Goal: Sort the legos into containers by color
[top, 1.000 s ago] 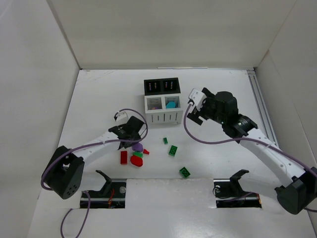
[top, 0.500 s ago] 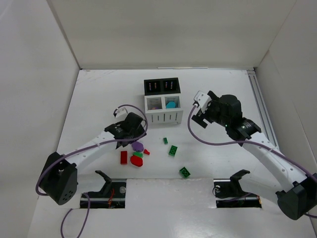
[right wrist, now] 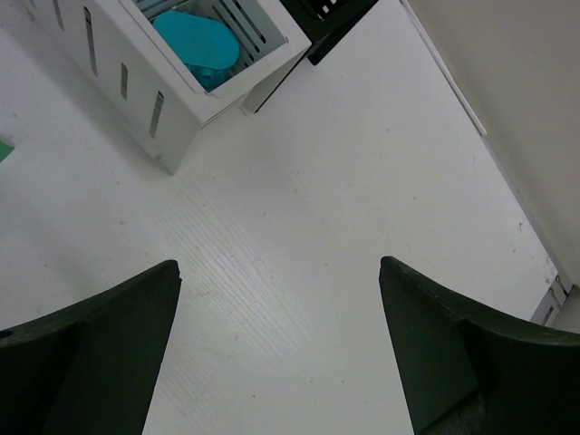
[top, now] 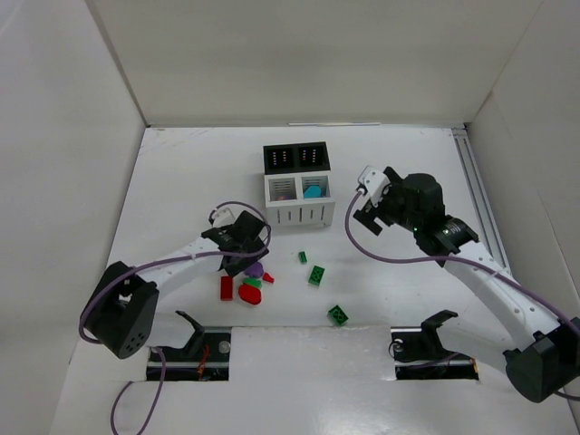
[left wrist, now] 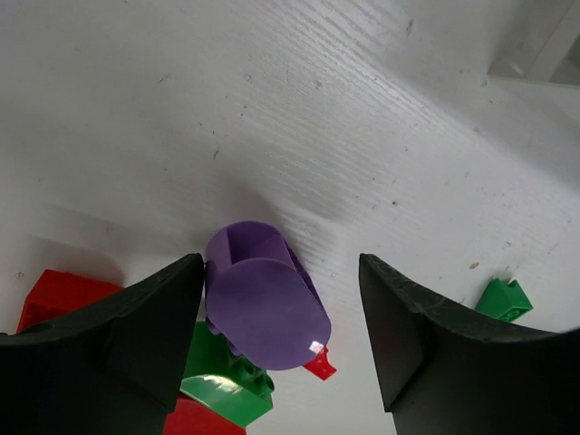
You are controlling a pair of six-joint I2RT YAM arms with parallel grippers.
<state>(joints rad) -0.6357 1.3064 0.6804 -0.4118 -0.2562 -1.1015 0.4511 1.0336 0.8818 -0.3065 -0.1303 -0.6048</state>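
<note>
A purple rounded lego (left wrist: 263, 308) lies on the table between my left gripper's (left wrist: 281, 317) open fingers. It is close against the left finger (left wrist: 136, 335) and apart from the right one. It sits in a cluster (top: 255, 269) with a green piece (left wrist: 222, 381), a red brick (left wrist: 54, 294) and a tiny red piece (left wrist: 319, 364). My right gripper (right wrist: 281, 344) is open and empty over bare table, right of the bin block (top: 299, 216). A cyan piece (right wrist: 195, 45) lies in the right white compartment. A purple piece (top: 284, 192) lies in the left white one.
Loose green legos lie at mid table (top: 303, 257), (top: 316, 275) and nearer the front (top: 338, 314). A red brick (top: 227, 287) and a rounded red piece (top: 249, 294) lie by the cluster. White walls enclose the table; a rail (top: 476, 195) runs along the right side.
My left gripper has shifted a little around the purple lego in the cluster. My right gripper has drawn back a little to the right, away from the bin block.
</note>
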